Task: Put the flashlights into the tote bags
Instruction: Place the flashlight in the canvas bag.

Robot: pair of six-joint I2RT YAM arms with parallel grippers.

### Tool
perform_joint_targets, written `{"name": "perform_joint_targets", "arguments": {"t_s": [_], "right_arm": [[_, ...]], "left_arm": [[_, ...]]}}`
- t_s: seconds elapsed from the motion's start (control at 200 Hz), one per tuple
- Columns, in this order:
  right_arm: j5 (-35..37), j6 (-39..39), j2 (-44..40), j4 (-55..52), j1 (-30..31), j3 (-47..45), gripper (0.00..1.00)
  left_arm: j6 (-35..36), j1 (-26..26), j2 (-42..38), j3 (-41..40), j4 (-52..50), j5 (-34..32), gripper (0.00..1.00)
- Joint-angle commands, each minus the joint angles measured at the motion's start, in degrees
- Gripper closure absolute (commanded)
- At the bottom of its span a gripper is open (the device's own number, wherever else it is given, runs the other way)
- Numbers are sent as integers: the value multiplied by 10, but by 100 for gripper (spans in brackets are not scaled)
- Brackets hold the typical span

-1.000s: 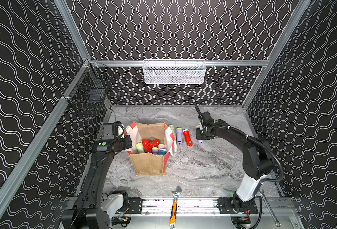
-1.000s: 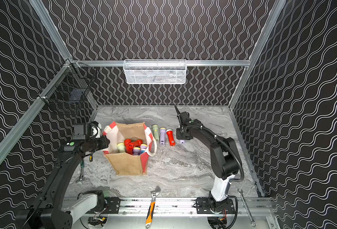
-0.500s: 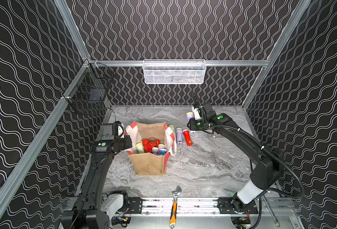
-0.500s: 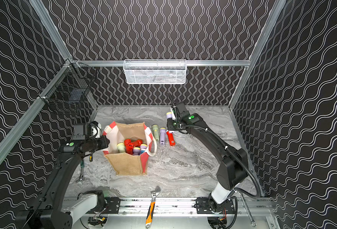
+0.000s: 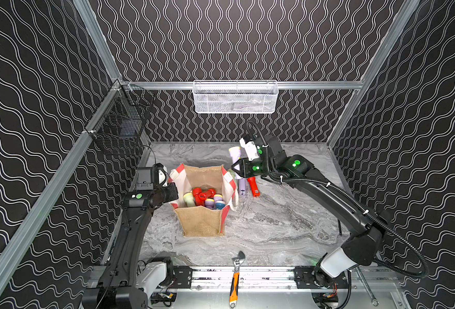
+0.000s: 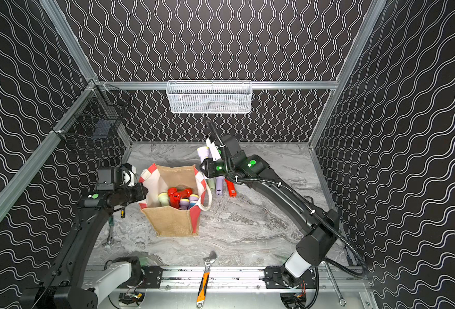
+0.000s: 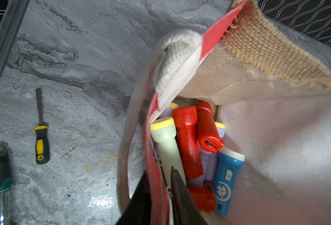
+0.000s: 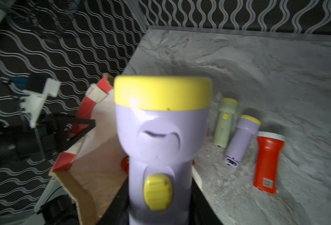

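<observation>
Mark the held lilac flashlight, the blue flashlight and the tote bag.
held lilac flashlight (image 8: 160, 128), right wrist view, lilac head
blue flashlight (image 7: 226, 182), left wrist view, its handle
tote bag (image 5: 201, 222), in a top view, front jute panel

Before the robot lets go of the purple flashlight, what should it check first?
1. Grip: the right fingers are shut on the held lilac flashlight: ok.
2. Bag held open: the left fingers pinch the striped side of the tote bag: ok.
3. Room inside: the packed flashlights lie low: ok.
4. Held flashlight right over the bag's mouth: cannot tell; it looks near the far corner.
5. Everything packed: not ok; a pale green flashlight, a second lilac flashlight and a red flashlight lie beside the bag.
</observation>
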Motion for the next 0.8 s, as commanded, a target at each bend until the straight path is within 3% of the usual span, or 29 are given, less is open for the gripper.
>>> {"name": "perform_joint_targets", "arguments": {"t_s": [0.0, 0.33, 0.796], "right_arm": [[-46, 25, 21, 60, 17, 23, 68], [-88, 42, 110, 72, 62, 84, 68], [-67, 61, 139, 92, 93, 19, 68]], "left_arm": [[3, 0, 2, 3, 14, 13, 77], [2, 1, 2, 2, 17, 21, 77], [5, 0, -6, 0, 22, 33, 79]]}}
